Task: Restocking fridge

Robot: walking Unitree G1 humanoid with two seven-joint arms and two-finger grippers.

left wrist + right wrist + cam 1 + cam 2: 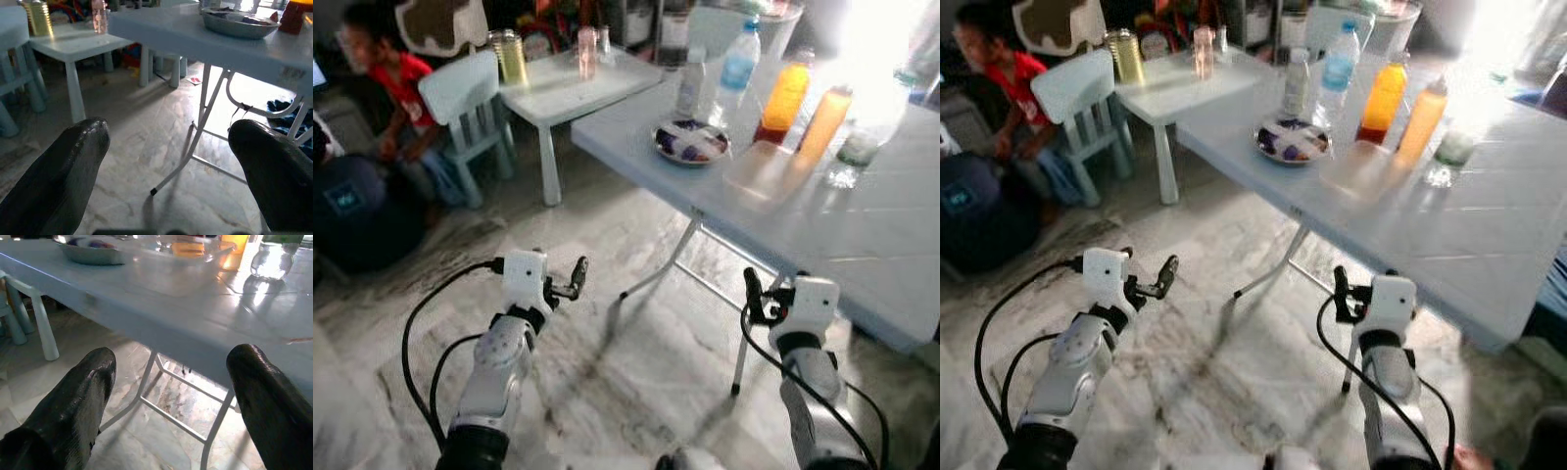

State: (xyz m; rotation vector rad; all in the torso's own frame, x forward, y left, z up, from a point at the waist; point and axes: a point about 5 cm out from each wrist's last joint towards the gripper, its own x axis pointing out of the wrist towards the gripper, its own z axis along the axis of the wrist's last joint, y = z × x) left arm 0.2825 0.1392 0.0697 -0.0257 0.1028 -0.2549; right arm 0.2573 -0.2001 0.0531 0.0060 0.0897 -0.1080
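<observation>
Orange juice bottles (786, 98) stand on the folding table (862, 245), well ahead of me. My left gripper (570, 277) and right gripper (756, 294) hang wide, empty, about level with the tabletop. Risk: moving straight forward strikes the table edge, toppling bottles.

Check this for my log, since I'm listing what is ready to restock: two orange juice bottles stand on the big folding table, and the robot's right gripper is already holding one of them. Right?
Not quite. The two orange juice bottles do stand on the folding table, but the right gripper holds nothing. The right wrist view shows its jaws open and empty, in front of the table's edge.
</observation>
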